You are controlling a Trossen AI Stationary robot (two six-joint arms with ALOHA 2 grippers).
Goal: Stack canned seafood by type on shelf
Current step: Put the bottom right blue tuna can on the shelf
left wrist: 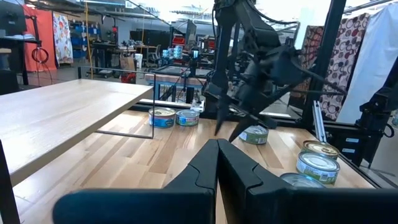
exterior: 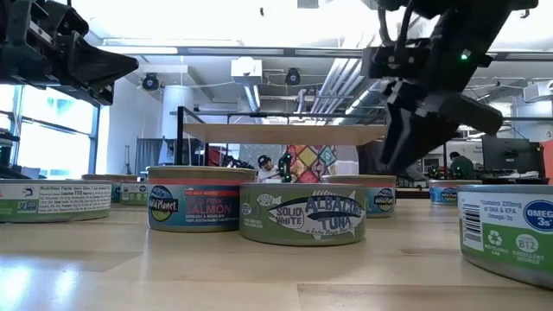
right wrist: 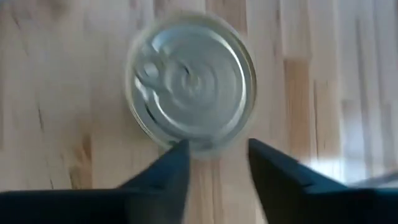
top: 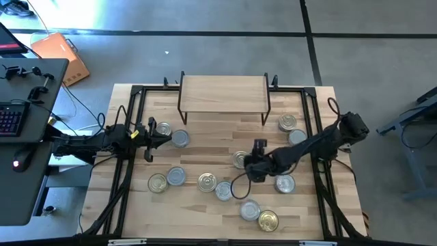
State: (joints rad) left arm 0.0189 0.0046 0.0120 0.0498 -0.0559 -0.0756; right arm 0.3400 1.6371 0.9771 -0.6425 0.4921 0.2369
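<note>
Right hand [top: 257, 152] hangs over a silver-lidded tin [right wrist: 189, 78] on the worktop [top: 205, 140] in front of the empty shelf [top: 223, 93], fingers part-spread short of its rim; recommend centring, widening and descending squarely before closing, while left hand [top: 158, 134] waits closed.

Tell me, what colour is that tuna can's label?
Green, with white lettering, on the tuna can; the low view shows it best.
</note>
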